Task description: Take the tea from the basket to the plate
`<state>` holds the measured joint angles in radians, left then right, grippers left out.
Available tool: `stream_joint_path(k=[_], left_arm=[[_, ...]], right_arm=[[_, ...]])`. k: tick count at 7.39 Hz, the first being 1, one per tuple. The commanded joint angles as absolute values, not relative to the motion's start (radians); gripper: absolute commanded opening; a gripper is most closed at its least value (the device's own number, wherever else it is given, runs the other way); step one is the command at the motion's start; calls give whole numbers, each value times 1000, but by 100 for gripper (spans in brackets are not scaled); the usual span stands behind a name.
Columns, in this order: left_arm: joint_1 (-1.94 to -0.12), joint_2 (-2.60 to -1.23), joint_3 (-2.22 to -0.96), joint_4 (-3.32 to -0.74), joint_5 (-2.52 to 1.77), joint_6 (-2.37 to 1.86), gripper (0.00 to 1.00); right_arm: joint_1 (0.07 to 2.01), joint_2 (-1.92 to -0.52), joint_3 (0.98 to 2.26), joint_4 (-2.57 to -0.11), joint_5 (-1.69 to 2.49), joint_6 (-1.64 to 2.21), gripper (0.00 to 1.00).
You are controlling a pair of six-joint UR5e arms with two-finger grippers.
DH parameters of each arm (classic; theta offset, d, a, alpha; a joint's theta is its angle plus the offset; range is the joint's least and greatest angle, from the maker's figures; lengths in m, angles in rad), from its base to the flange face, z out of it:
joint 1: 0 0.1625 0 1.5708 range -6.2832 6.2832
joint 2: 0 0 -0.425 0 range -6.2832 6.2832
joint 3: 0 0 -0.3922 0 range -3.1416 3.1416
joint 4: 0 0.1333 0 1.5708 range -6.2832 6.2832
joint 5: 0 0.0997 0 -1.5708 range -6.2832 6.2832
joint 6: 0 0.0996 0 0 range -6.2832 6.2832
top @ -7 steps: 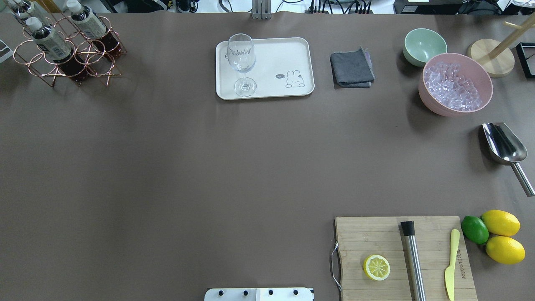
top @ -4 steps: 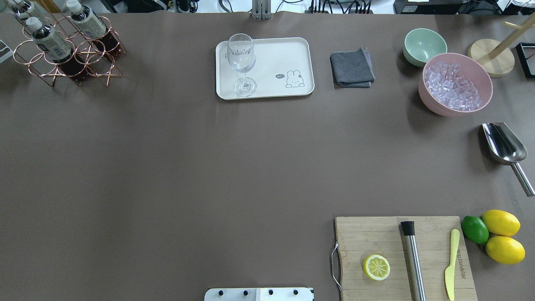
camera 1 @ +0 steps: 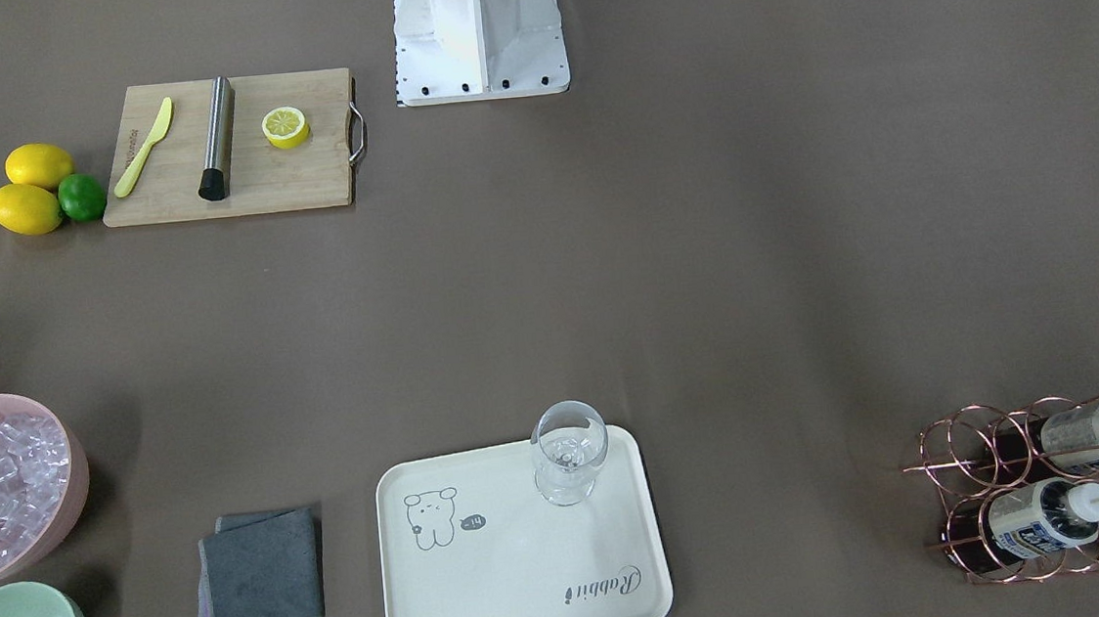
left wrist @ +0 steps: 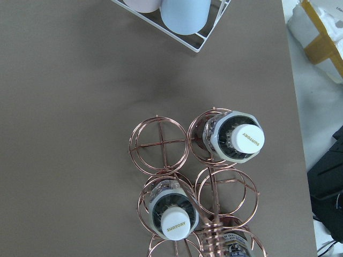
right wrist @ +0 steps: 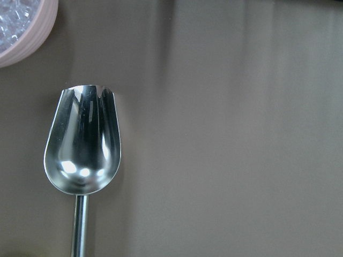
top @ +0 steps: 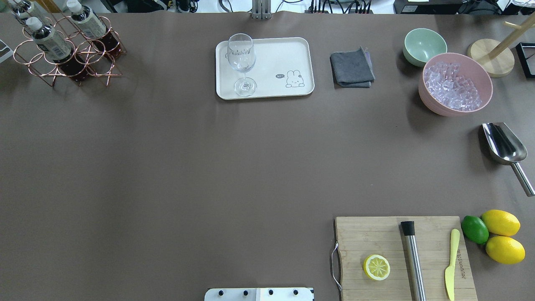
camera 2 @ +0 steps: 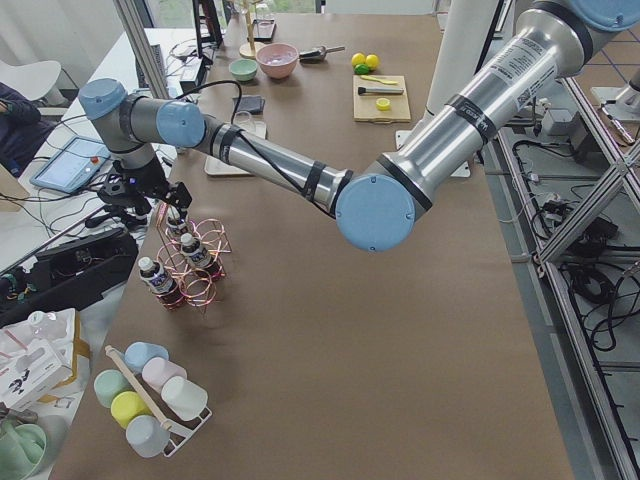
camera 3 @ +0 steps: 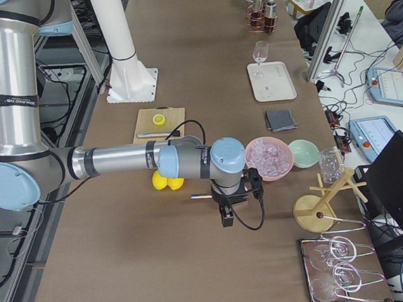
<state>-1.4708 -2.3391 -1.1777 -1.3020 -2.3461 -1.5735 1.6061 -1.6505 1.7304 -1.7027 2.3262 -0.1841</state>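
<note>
The copper wire basket (top: 90, 62) stands at the table's far left corner and holds three tea bottles, for instance one (top: 51, 42) and one (top: 88, 26). From the left wrist view I look straight down on the basket (left wrist: 161, 142) and on two white caps (left wrist: 244, 138) (left wrist: 177, 225); no fingers show there. My left gripper (camera 2: 168, 200) hangs just above the basket (camera 2: 205, 290) in the exterior left view; it is open. The cream plate (top: 276, 54) (camera 1: 513, 586) lies at the far middle. My right gripper (camera 3: 226, 216) hovers over a steel scoop (right wrist: 83, 142); it is open.
A stemmed glass (top: 241, 62) stands on the plate's left part. A grey cloth (top: 352, 67), mint bowl (top: 423, 45), pink bowl of ice (top: 426, 98) and scoop (top: 503, 144) lie to the right. A cutting board (top: 368, 238) with lemon half, muddler and knife is near right.
</note>
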Motion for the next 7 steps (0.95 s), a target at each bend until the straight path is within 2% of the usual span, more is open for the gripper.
stream_joint_path(k=[1,7], left_arm=[[-1470,-2402,-1068,-1354,-2344,-1589,97],[-1436,-2395,-1035,-1433,-2344,-1634,97]], right_arm=[[1606,-1651,1732,-1703,2327,-184,99],[1606,-1652,1732,-1703,2329,-184,99]])
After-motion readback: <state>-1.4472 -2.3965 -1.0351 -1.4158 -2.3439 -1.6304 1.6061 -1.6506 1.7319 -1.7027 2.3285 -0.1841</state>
